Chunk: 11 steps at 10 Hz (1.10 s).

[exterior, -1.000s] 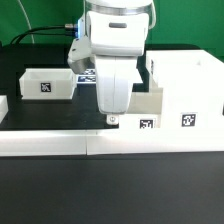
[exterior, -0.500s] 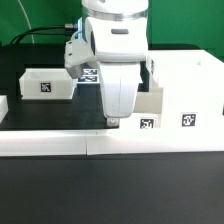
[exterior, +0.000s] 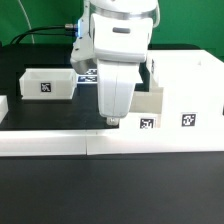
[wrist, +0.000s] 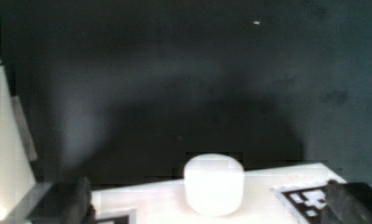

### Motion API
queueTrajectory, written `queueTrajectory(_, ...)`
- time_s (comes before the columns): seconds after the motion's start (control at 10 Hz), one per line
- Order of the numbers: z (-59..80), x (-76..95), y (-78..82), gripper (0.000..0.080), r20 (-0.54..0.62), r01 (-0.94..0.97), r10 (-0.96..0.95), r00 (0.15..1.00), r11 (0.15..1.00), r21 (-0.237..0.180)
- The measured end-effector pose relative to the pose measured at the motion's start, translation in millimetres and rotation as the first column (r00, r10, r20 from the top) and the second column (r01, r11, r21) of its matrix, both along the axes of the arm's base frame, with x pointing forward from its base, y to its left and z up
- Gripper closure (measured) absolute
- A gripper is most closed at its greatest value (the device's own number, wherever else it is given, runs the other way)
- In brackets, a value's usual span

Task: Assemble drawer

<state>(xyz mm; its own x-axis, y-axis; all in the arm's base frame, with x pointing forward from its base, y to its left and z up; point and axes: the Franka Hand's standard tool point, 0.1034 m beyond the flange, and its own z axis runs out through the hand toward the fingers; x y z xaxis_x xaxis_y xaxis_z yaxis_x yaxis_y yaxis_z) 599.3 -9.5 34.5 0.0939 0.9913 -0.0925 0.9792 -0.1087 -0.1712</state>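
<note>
Gripper (exterior: 113, 119) hangs low before the drawer housing (exterior: 190, 85), which stands at the exterior view's right behind the border wall (exterior: 50, 143). Its fingers (wrist: 66, 200) stand apart on either side of a tray's white knob (wrist: 213, 180), clear of it. The second tray (exterior: 46, 83) sits well apart on the black table (exterior: 110, 190), toward that view's left.

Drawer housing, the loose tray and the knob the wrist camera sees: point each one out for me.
housing (exterior: 190, 100), exterior view, plain white surface above its tag.
loose tray (exterior: 46, 87), exterior view, the tag on its front wall.
knob (wrist: 211, 181), wrist view, middle of its rounded white body.
</note>
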Motion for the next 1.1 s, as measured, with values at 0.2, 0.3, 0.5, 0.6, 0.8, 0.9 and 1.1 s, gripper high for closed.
queueTrajectory(0.2, -0.7, 0.1, -1.3, 0.0150, 0.003, 0.000, 0.000, 1.000, 1.000, -0.003)
queueTrajectory(0.3, -0.7, 0.0, -1.4, 0.0150, 0.003, 0.000, 0.000, 1.000, 1.000, -0.003)
queueTrajectory(0.5, -0.8, 0.0, -1.5, 0.0150, 0.003, 0.000, 0.000, 1.000, 1.000, -0.003)
queueTrajectory(0.6, -1.1, -0.7, -3.6, 0.0150, 0.000, -0.021, 0.021, 1.000, 1.000, 0.004)
queueTrajectory(0.8, -6.0, -8.0, -14.5, 0.0150, 0.043, -0.082, 0.080, 0.996, 0.996, 0.040)
queueTrajectory(0.9, -8.2, -14.6, -13.6, 0.0150, 0.058, -0.088, 0.085, 0.995, 0.995, 0.044)
queueTrajectory(1.1, -8.4, -14.7, -14.3, 0.0150, 0.054, -0.087, 0.085, 0.995, 0.995, 0.043)
